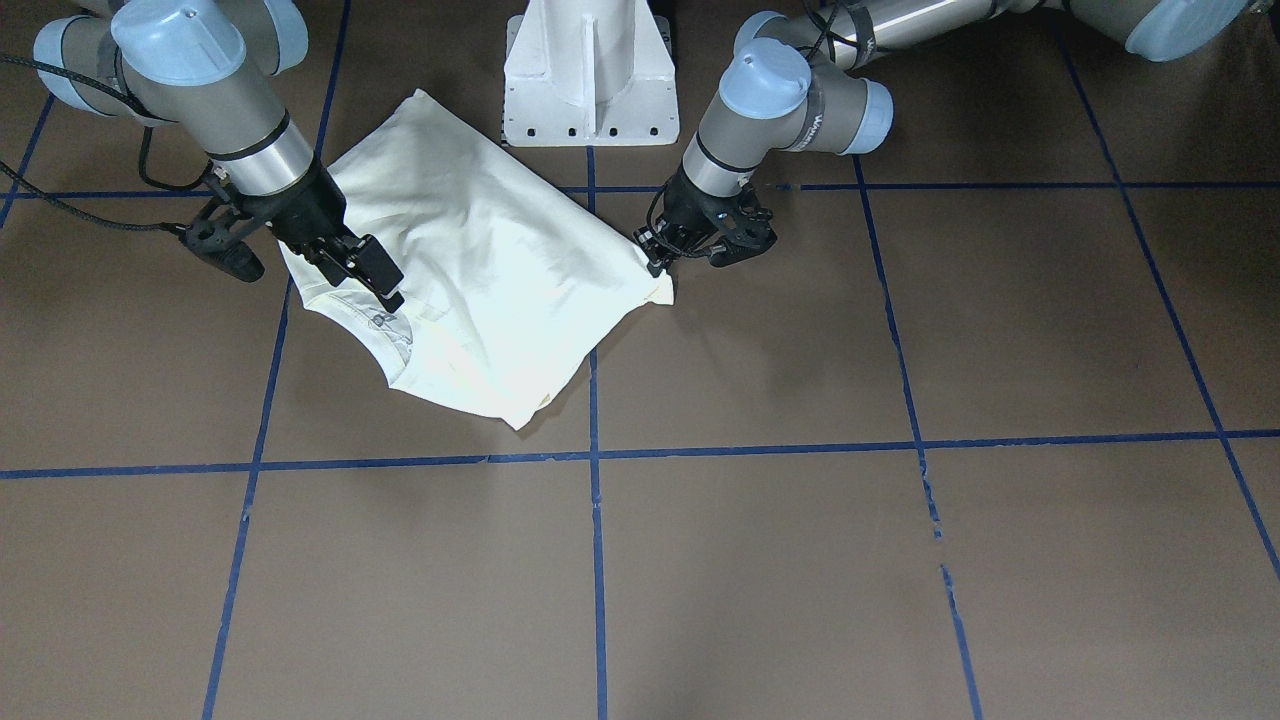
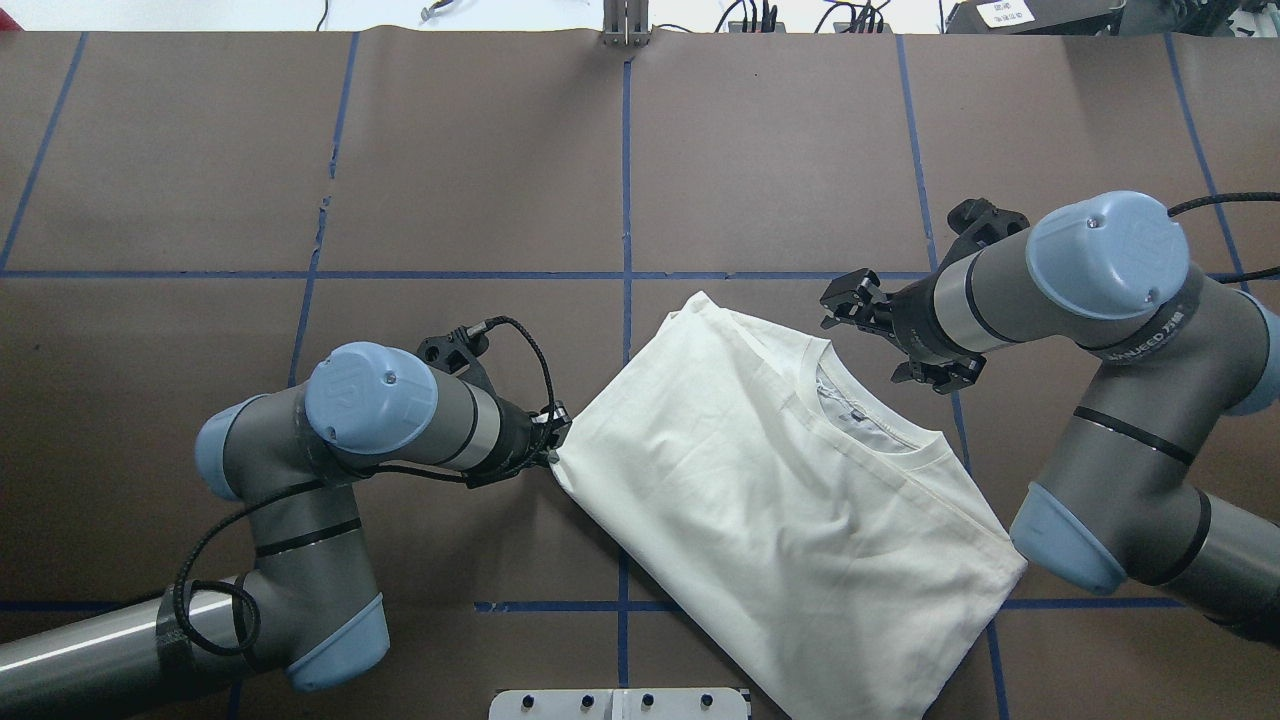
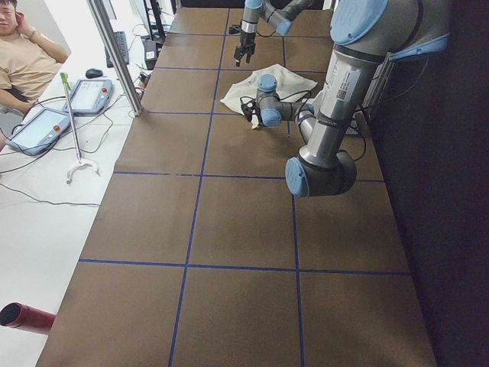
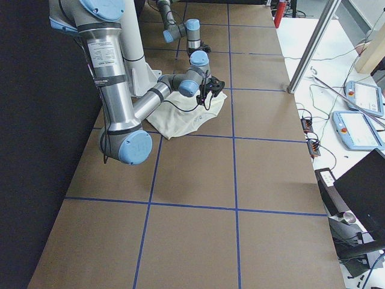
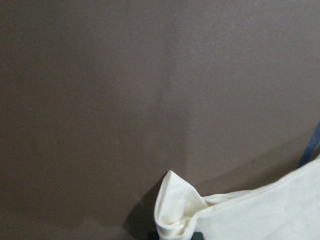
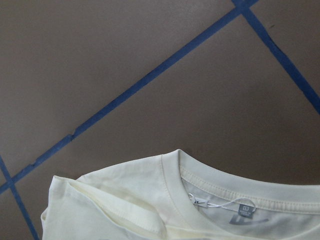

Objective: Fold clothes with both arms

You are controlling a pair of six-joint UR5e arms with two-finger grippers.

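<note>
- The cream short-sleeved cotton T-shirt [image 2: 760,500] lies part-folded, plain side up, on the brown tape-gridded desk [image 2: 400,150]. In the overhead view it is at 5 o'clock from the desk's centre.
- The black 2-finger left pincer [image 2: 552,435] is clamped on the shirt's 9 o'clock corner.
- The right pincer [image 2: 845,305] hangs spread and empty at the shirt's 1 o'clock, by the ribbed collar [image 2: 880,410], probably clear of the cloth.
- This looks like mid-fold: the right pincer likely needs its own pinch near the collar before both arms carry an edge across.

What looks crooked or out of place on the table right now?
The T-shirt lies skewed to the blue grid lines, and its corner is bunched up where the left gripper pinches it.
</note>
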